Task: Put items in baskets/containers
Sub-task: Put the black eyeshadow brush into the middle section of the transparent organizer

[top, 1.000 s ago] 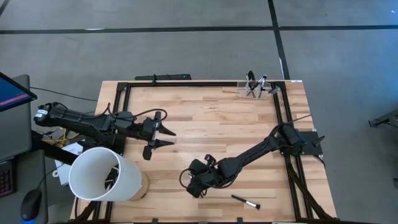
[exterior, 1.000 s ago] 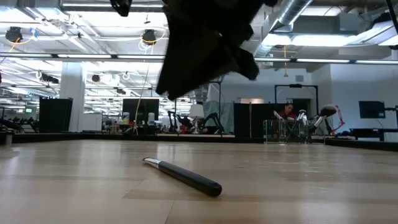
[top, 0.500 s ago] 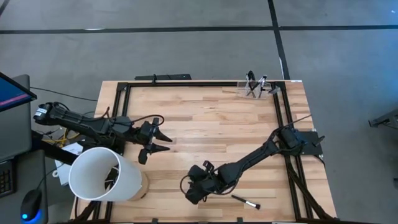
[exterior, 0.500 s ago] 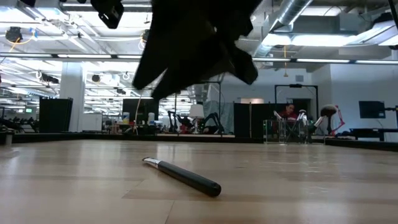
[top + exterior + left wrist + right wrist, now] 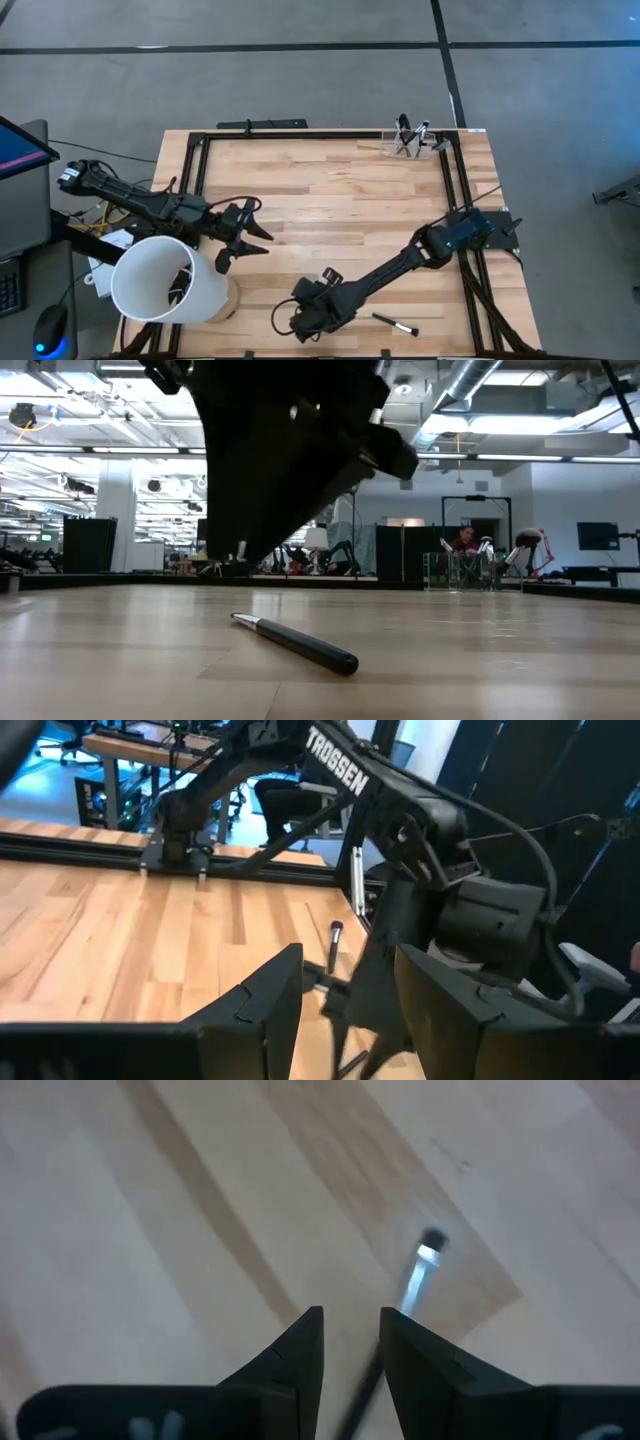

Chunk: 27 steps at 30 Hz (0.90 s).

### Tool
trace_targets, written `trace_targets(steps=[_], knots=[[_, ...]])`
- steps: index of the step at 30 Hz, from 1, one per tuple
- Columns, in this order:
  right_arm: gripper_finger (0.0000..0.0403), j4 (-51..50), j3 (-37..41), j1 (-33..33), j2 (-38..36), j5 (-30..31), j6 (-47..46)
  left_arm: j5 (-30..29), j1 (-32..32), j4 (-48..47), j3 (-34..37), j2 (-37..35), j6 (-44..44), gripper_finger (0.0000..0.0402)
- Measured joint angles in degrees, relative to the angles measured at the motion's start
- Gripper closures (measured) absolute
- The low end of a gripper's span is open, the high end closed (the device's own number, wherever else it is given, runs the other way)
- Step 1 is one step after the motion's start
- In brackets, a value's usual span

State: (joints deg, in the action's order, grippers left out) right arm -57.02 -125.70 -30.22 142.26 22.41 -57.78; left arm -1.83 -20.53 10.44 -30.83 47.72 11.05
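Note:
One thin dark makeup brush (image 5: 393, 323) lies flat on the wooden table near its front edge. A second one shows in the low view (image 5: 295, 643). My right gripper (image 5: 303, 325) hangs just left of the first, slanting down, fingers a little apart with nothing between them. In the right wrist view the second brush (image 5: 420, 1270) lies right below my right gripper's fingers. The small clear holder (image 5: 408, 143) stands at the far right corner with several brushes upright in it. My left gripper (image 5: 262, 241) is open in the air beside the white tub.
A big white tub (image 5: 165, 280) stands at the near left corner, close under my left arm. Black frame rails (image 5: 455, 200) run along the table's edges. A monitor (image 5: 20, 150) sits off the table's left side. Bare wood lies across the table's middle.
My right gripper has gone toward the table's near edge and sunk lower, tipping more steeply down; in the low view it now looms larger above the second brush. My left gripper has drawn back toward the near left, toward the white tub. Both brushes have stayed put.

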Motion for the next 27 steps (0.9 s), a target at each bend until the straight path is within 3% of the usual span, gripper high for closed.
trace_targets(steps=[9, 16, 27], knots=[[0.0310, -6.16, -4.34, 1.86, 3.40, -3.44, -2.11, -1.64, -2.81, 0.16, 0.05, -0.02, 0.00, 0.0244], [0.0310, -7.87, -4.32, 1.85, 3.34, -1.67, -2.76, -5.51, -3.94, 0.87, 1.72, -0.02, 0.22, 0.0244], [0.0310, -7.09, -4.30, 1.83, 3.34, -1.44, -3.25, -5.85, -3.92, 3.98, 3.49, -0.01, 0.39, 0.0244]])
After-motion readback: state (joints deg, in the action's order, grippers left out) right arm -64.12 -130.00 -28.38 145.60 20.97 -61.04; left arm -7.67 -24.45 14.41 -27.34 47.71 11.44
